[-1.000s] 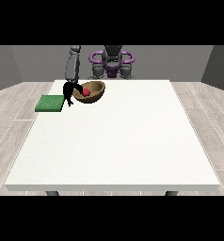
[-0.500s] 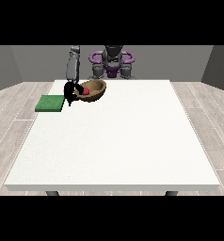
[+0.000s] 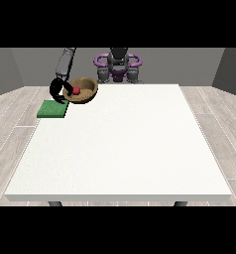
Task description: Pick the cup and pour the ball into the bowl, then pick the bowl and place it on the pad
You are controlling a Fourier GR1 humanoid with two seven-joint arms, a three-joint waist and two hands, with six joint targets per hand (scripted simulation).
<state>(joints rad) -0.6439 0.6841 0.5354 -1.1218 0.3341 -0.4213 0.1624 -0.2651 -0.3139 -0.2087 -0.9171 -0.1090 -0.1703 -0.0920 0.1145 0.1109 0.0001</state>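
Note:
A brown bowl (image 3: 87, 92) with a red ball (image 3: 76, 90) inside hangs tilted above the table's far left corner. The black hand at the view's left (image 3: 56, 90) has its fingers curled over the bowl's left rim. Just below and left of the bowl, a flat green pad (image 3: 51, 109) lies on the table's left edge. The bowl overlaps the pad's upper right corner in the view, and I cannot tell whether they touch. No cup shows anywhere. The hand at the view's right does not show.
The large white table (image 3: 125, 149) fills the view in front of the robot's torso (image 3: 118, 63). The grey forearm (image 3: 64, 62) slopes down from the top left to the holding hand.
The hand at the view's left has carried the bowl with the ball leftwards and slightly up, closer to the green pad.

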